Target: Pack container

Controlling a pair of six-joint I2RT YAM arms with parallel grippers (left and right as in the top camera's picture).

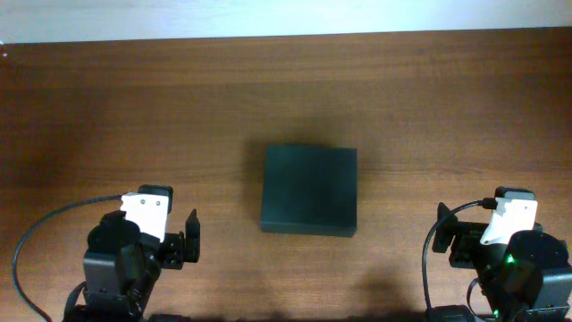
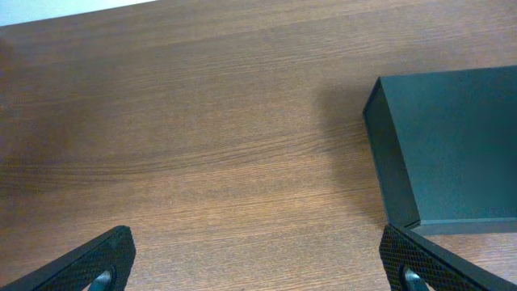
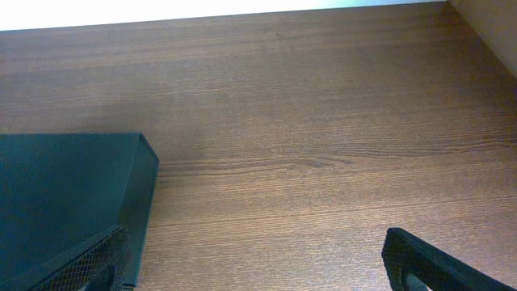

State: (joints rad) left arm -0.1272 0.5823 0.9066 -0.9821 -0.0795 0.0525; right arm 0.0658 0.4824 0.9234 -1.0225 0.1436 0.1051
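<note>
I have the brown wooden table [image 1: 268,89] filling nearly all of the overhead frame. The container [image 1: 309,190] lies flat just below the centre, dark and matte, and its top looks closed. It sits at the right edge of my left wrist view and in the lower left of my right wrist view. The left gripper [image 2: 258,259] is in the overhead's lower left with its fingers spread wide and holding nothing. The right gripper [image 3: 257,259], in the lower right, is likewise spread and empty. Both are well apart from the container.
</note>
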